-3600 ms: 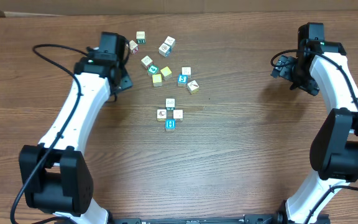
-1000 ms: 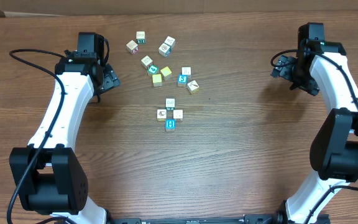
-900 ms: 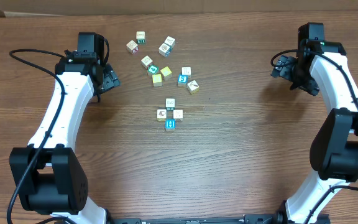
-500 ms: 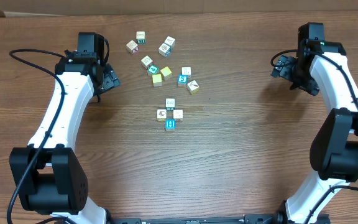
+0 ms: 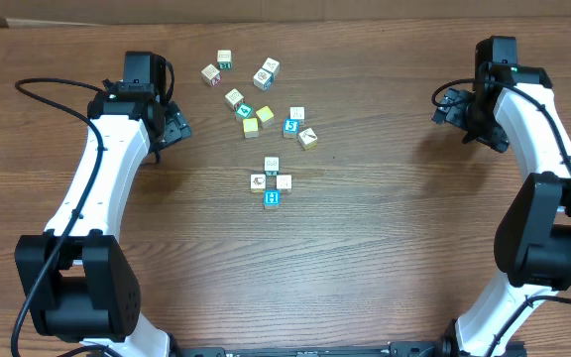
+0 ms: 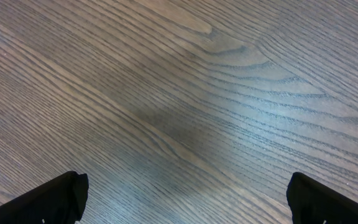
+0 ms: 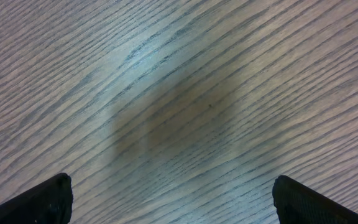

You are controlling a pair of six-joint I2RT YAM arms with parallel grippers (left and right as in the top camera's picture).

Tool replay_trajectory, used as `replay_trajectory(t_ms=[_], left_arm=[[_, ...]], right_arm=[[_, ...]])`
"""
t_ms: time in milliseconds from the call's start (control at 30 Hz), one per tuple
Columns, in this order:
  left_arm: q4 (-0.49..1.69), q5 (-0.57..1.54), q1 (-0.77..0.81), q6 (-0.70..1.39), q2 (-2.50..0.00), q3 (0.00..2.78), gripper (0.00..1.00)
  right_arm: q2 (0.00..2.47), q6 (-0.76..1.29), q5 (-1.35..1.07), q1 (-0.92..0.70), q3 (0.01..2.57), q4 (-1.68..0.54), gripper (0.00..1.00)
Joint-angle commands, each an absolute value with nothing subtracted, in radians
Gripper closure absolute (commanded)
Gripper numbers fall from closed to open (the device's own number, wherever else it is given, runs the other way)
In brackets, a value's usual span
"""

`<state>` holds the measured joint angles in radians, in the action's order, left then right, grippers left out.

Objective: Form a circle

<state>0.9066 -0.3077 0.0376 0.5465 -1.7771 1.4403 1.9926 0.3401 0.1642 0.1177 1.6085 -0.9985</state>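
Brown wood-grain tabletop [image 5: 365, 258] carries everything. Near its centre sits circle [image 5: 272, 181]: tiny ring-like cluster of small whitish picture-faced toy cubes, with blue cube with white H [image 5: 272, 199] on side nearest robot. Just beyond, apart from it, lies loose scatter of white, yellow and teal cubes [image 5: 265, 114]. Left of scatter hangs left tool [image 5: 176, 127], jaws spread wide, nothing between, bare wood beneath. Well apart at far right, right tool [image 5: 445, 107], jaws likewise wide apart, holding nothing.
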Motion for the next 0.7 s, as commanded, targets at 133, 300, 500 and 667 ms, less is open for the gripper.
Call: replay_trajectory(t_ms=[133,300,500,667], left_arm=[[0.908,-0.323,0.039,0.538,-1.762,1.454,0.01],[0.908,-0.323,0.039,0.538,-1.76,1.454,0.0],[0.908,-0.322,0.039,0.538,-1.72,1.452,0.0],[0.907,-0.322,0.039,0.538,-1.653,1.409,0.0]], right_arm=[[1.967,0.339,0.175,0.119,1.63,-0.997,0.0],[1.967,0.339,0.175,0.119,1.63,-0.997,0.0],[1.967,0.339,0.175,0.119,1.63,-0.997,0.0],[1.967,0.339,0.175,0.119,1.63,-0.997,0.0]])
